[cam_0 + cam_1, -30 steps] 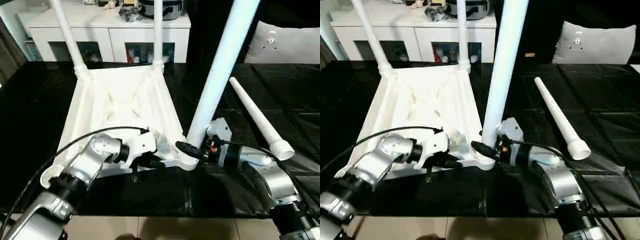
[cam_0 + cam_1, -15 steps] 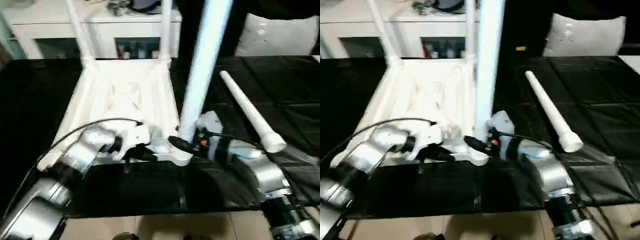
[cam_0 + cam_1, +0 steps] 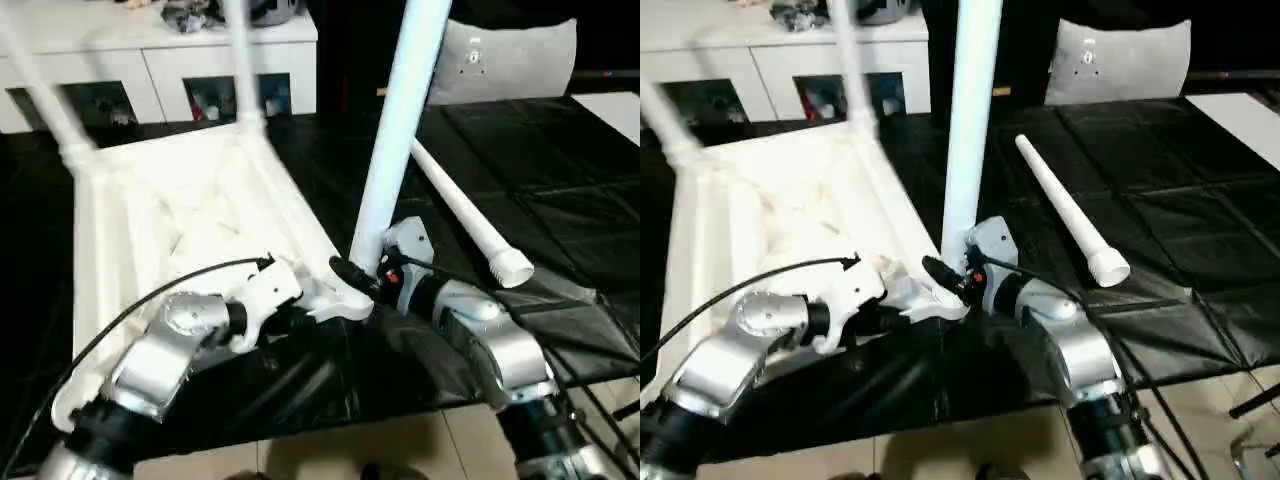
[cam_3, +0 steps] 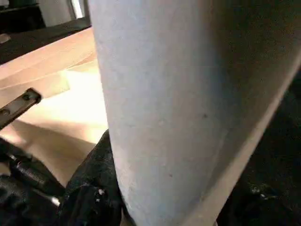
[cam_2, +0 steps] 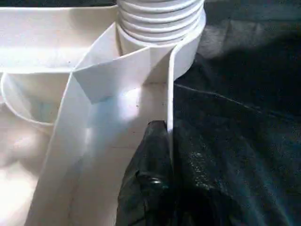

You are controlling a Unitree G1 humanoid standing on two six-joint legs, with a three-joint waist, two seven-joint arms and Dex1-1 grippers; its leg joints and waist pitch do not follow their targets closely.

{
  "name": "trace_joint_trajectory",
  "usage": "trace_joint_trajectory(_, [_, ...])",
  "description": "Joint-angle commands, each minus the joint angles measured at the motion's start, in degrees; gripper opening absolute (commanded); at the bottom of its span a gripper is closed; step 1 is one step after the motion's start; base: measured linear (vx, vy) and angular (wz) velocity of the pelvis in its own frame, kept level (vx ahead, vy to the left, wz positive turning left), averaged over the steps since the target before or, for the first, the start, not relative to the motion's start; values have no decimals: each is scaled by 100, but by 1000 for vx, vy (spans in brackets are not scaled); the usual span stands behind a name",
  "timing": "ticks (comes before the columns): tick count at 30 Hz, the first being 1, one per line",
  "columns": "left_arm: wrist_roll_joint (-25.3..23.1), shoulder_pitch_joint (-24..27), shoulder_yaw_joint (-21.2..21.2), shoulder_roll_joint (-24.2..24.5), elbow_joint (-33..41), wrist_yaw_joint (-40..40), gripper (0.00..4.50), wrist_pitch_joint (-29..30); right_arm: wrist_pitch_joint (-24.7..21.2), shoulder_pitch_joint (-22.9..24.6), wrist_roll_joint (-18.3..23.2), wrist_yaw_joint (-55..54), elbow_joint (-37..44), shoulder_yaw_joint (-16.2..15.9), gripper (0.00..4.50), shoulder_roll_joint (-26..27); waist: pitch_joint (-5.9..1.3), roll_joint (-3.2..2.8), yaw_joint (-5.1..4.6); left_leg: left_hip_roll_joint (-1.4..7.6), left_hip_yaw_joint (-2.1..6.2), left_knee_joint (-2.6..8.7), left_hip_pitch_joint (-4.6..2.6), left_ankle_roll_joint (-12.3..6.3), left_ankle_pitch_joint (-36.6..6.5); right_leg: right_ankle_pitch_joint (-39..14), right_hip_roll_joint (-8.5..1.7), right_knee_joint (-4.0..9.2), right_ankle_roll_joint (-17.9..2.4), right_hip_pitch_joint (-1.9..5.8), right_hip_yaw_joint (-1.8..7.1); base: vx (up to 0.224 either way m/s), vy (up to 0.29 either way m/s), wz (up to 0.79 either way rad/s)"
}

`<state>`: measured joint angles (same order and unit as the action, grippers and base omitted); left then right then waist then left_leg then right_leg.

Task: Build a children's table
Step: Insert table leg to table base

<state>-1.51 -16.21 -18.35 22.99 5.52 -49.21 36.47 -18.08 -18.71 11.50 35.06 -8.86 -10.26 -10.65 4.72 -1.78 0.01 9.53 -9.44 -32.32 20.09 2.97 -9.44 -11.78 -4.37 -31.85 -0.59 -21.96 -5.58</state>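
Tabletop (image 3: 190,215) upside down on black-draped bench (image 3: 520,160), left end effector (image 3: 300,322) pinched shut on its near rim, right end effector (image 3: 352,277) closed around third leg (image 3: 395,140) at corner socket: keep it plumb while seating; fourth leg (image 3: 465,222) lies beside, cabinet (image 3: 150,60) behind.

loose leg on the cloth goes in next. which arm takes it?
Right. The loose leg lies on the black cloth on the right arm's side. But the right claw is clamped on the upright leg at its socket, so it must let go first. The left claw is shut on the tabletop rim, steadying it.
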Motion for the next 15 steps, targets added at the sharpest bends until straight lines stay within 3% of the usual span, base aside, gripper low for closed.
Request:
trace_joint_trajectory(1, [122, -67, -141, -107, 605, 0, 0, 124, -463, 232, -169, -240, -663, -103, 191, 18, -168, -108, 38, 332, 306, 521, -104, 114, -3707, -3584, -466, 586, -330, 64, 235, 0, 0, 0])
trace_joint_trajectory(2, [101, -78, -172, -110, 589, 27, 0, 128, -461, 210, -185, -250, -689, -117, 191, 32, -164, -88, 27, 330, 305, 528, -106, 119, -3765, -3488, -455, 590, -344, 64, 232, 0, 0, 0])
trace_joint_trajectory(3, [21, -115, -228, -102, 506, 103, 0, 110, -503, 163, -180, -251, -719, -135, 191, 64, -174, -118, 23, 327, 298, 526, -121, 131, -3809, -3394, -448, 589, -374, 60, 238, 0, 0, 0])
trace_joint_trajectory(6, [-39, -151, -238, -89, 471, 187, 0, 175, -537, 104, -173, -252, -768, -138, 191, 99, -167, -115, 25, 312, 282, 507, -151, 118, -3832, -3401, -445, 605, -395, 36, 234, 0, 0, 0])
trace_joint_trajectory(10, [-105, -198, -207, -100, 413, 288, 0, 211, -430, 36, -202, -203, -870, -132, 191, 111, -150, -108, 9, 302, 293, 490, -179, 109, -3923, -3696, -442, 658, -257, 32, 170, 0, 0, 0])
trace_joint_trajectory(11, [-114, -215, -193, -108, 373, 326, 0, 213, -392, 7, -205, -183, -912, -120, 226, 119, -163, -99, 1, 301, 295, 484, -206, 112, -3965, -3735, -439, 678, -220, 32, 147, 0, 0, 0])
trace_joint_trajectory(14, [-116, -260, -115, -122, 87, 448, 0, 2, -183, -91, -239, -105, -1054, -131, 265, 111, -180, -135, -24, 351, 350, 550, -172, 149, -4200, -3338, -424, 650, -240, 134, 70, 0, 0, 0])
trace_joint_trajectory(15, [-121, -265, -110, -104, 24, 453, 0, -77, -158, -105, -241, -93, -1074, -133, 270, 105, -160, -178, -10, 376, 369, 598, -184, 194, -4437, -3123, -402, 621, -277, 140, 46, 0, 0, 0])
